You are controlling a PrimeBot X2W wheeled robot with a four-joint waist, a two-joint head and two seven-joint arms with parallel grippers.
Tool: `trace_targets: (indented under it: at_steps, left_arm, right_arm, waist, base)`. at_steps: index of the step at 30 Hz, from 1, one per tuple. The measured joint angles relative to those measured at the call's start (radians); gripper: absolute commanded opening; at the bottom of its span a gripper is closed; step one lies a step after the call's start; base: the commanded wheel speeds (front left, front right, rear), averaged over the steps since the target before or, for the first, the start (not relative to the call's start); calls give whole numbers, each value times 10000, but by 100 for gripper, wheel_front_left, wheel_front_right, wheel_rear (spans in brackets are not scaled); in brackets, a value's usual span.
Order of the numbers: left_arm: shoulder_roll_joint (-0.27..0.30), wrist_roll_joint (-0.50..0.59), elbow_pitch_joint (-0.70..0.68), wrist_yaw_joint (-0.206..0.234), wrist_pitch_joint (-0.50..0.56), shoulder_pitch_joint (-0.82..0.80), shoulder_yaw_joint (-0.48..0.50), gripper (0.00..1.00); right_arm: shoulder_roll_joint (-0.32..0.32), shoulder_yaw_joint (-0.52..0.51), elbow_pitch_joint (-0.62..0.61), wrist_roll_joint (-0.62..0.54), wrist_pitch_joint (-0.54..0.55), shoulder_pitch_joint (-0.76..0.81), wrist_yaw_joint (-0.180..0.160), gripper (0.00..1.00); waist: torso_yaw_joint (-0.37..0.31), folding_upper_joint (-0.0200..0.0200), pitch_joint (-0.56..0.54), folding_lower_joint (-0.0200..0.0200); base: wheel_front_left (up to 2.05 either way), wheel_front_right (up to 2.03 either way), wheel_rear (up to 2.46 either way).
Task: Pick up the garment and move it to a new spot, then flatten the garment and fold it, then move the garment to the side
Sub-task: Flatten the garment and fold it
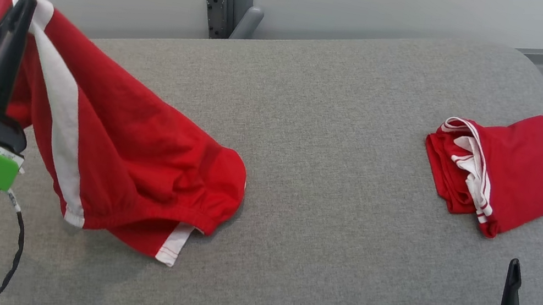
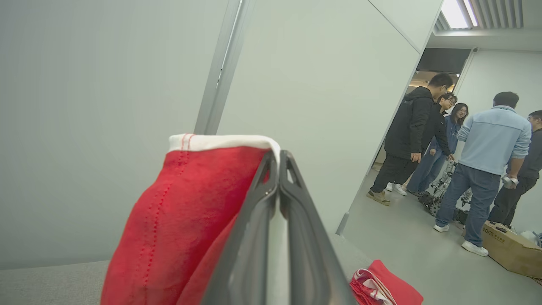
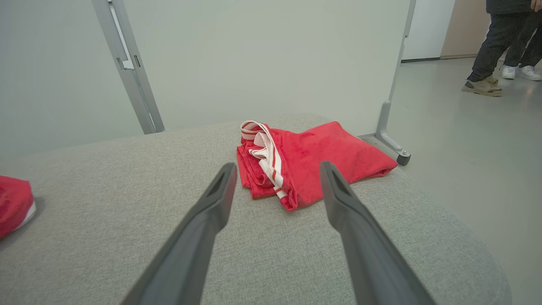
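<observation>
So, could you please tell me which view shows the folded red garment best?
Right wrist view: the folded garment lies whole and close. Head view shows it whole but smaller; left wrist view, just a corner.

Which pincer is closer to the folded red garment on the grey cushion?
Right. The right pincer stands open just short of the folded garment, not touching it. The left pincer is far across the cushion, shut on the hanging garment.

Folded red cloth (image 3: 322, 156) lies on grey cushion (image 3: 106, 190) just beyond the right jaws. People (image 2: 493, 135) and a cardboard box (image 2: 510, 250) stand far beyond the left jaws, to their right.
</observation>
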Motion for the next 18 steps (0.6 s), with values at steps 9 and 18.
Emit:
trace_targets:
  at_steps: [9, 18]
  left_arm:
    - [-165, -936, -159, -313, 1432, -2360, -1722, 0]
    - [-2355, -454, 2878, -428, 1524, -3197, -5173, 0]
  right_arm:
    - [2, 169, 27, -4, 2, -217, 0, 100]
    - [2, 347, 69, 176, 2, -490, 0, 100]
  waist:
    - [-195, 1, 91, 0]
    - [-778, 0, 401, 0]
  base:
    - [0, 0, 0]
    - [0, 0, 0]
